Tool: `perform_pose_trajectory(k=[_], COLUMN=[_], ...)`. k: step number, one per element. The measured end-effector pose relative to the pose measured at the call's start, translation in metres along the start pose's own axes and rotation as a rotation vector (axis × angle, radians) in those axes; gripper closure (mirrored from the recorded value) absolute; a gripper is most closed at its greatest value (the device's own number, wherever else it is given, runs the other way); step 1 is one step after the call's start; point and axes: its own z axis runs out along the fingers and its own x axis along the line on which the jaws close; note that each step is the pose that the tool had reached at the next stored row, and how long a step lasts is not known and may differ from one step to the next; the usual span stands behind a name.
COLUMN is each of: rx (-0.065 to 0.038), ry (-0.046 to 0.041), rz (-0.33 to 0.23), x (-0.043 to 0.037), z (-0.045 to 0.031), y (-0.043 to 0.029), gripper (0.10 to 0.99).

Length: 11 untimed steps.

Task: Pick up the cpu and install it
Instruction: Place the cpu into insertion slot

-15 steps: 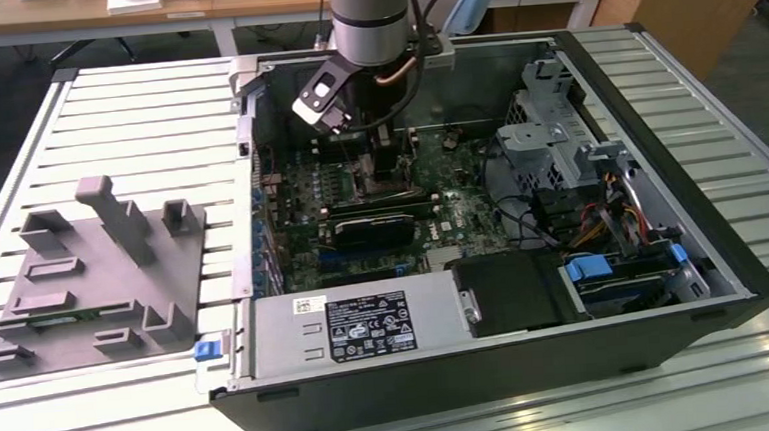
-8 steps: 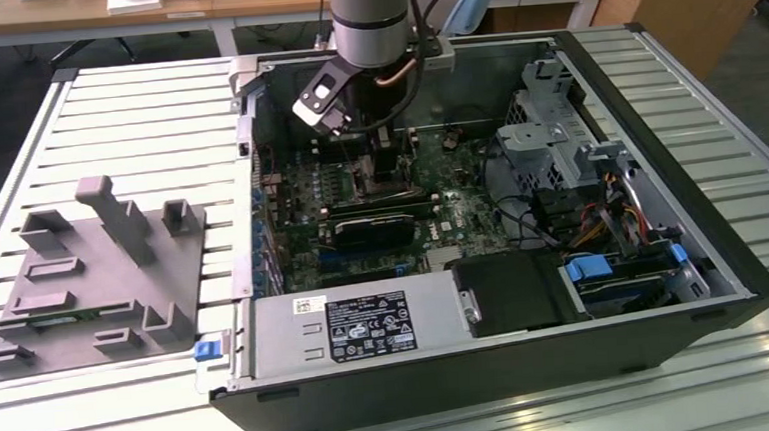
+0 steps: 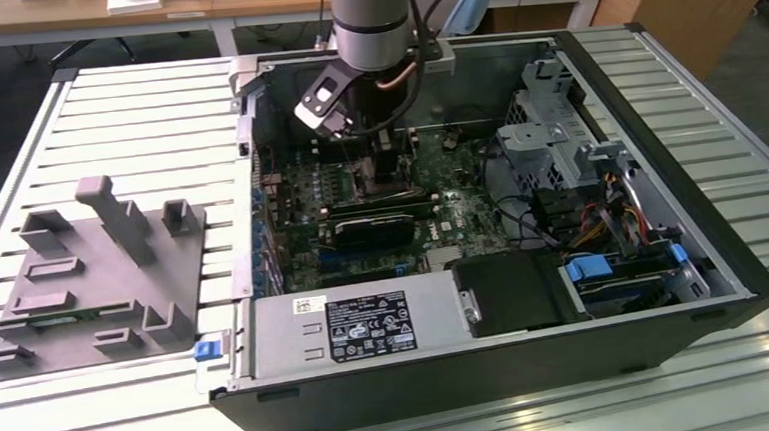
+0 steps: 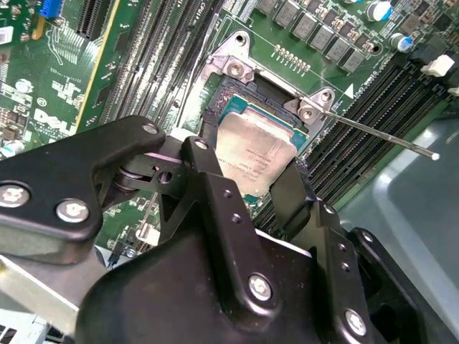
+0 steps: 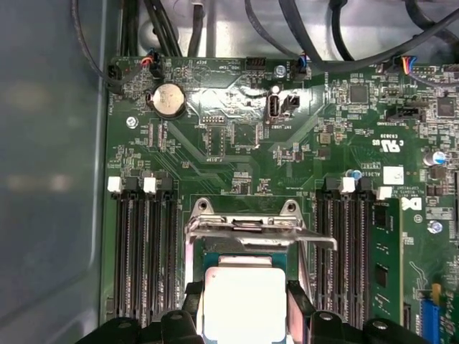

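We see the arm (image 3: 370, 21) reaching down into the open computer case (image 3: 502, 389), which lies on its side on the slatted table (image 3: 111, 122). That posture puts the motherboard (image 5: 237, 136) face up, so a chip can be lowered straight onto it. In the second wrist view the gripper (image 4: 251, 183) has its two black fingers (image 4: 208, 179) closed against opposite edges of the cpu (image 4: 254, 150). We judge it to be gripped by the rim, so that the silver top and the contact side underneath stay untouched. The cpu sits directly over the socket (image 4: 247, 93), squared to its frame, and we cannot tell whether it hovers just above the socket bed or already rests in it. The load plate (image 5: 244, 226) stands swung up at the far edge of the socket. The thin retention lever (image 4: 380, 132) is thrown out to the side, which leaves the opening free for the chip to come down flat. Rows of memory slots (image 5: 147, 244) flank the socket closely on both sides, so the narrow fingers have little room to spare. At the exterior view's left, close beside the case, a grey plastic block (image 3: 88, 284) with upright posts stands on the table.
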Motion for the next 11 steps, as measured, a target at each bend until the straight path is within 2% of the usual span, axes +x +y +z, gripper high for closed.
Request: perform_pose_trajectory(k=[5,11], rx=[0.000,0.000], ry=[0.0000,0.0001], rz=[0.000,0.000], x=[0.0012,0.0012], z=[0.0054,0.0083], y=[0.0008,0.0017], gripper=[0.541,0.541])
